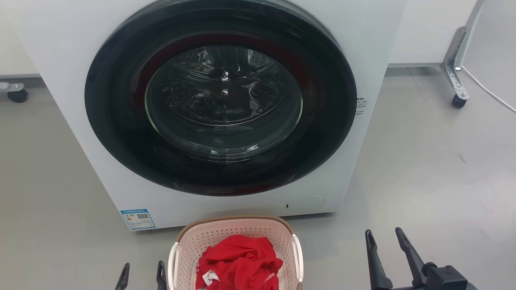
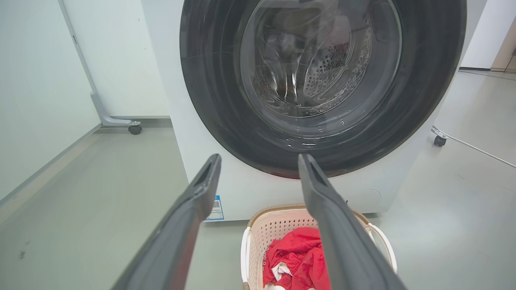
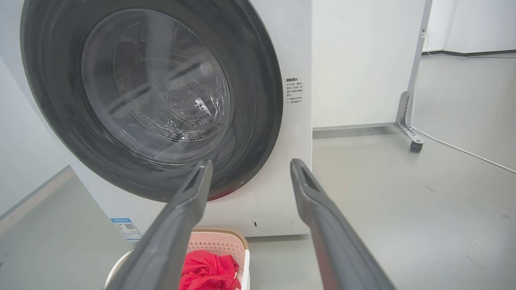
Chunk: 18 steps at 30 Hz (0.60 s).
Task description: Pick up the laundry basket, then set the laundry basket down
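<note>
Two dark fingers of the left gripper [image 1: 143, 270] poke up at lower left, parted and empty, seemingly just clear of the laundry basket [image 1: 236, 220], which sits bottom centre on the floor [image 1: 423, 181] before the washing machine [image 1: 363, 44], red clothes [image 1: 240, 262] inside. Lower right, the right gripper [image 1: 383, 233] gapes wide, holding nothing.

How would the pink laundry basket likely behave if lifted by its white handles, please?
The laundry basket will probably feel light: its walls are perforated plastic and it holds a small heap of red clothes. It should keep its shape, though the walls may flex a little. Lifted by one white handle, it would likely tilt.
</note>
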Tool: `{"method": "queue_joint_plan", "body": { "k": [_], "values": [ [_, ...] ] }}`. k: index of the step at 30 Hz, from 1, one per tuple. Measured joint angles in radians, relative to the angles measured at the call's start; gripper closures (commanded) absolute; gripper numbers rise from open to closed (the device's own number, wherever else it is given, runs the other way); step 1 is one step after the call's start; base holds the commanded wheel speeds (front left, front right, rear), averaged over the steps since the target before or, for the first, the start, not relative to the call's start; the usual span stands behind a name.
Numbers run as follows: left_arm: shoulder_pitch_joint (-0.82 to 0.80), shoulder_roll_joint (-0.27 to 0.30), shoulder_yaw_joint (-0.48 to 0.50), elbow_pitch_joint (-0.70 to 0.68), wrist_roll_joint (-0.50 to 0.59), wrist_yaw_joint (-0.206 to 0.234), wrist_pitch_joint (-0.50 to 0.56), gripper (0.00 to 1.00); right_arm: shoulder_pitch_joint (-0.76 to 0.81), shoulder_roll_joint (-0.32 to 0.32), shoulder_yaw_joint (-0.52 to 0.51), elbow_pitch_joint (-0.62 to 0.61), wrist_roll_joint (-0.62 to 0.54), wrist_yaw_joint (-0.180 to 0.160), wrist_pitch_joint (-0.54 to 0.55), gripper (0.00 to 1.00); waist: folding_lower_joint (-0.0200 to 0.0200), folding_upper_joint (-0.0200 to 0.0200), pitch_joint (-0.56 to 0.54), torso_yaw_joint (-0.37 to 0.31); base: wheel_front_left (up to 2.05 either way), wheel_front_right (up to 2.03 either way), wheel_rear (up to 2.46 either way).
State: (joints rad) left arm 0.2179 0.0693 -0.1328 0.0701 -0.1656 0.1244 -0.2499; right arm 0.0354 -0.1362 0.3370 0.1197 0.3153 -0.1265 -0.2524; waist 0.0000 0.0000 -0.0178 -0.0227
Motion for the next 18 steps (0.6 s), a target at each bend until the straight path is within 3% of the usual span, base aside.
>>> {"method": "queue_joint_plan", "body": {
  "k": [17,18],
  "values": [
    [0.000,-0.006,0.004,-0.039,0.009,0.000,0.000,0.00,0.022,0.025,-0.048,-0.048,-0.054,-0.001,0.000,0.00,0.0001,0.0000,0.005,-0.002,0.00,0.00,0.00],
    [0.000,-0.006,0.005,-0.039,0.009,0.000,0.000,1.00,0.022,0.027,-0.049,-0.049,-0.054,-0.001,0.000,1.00,0.0001,0.0000,0.006,-0.002,0.00,0.00,0.00]
  ]
}}
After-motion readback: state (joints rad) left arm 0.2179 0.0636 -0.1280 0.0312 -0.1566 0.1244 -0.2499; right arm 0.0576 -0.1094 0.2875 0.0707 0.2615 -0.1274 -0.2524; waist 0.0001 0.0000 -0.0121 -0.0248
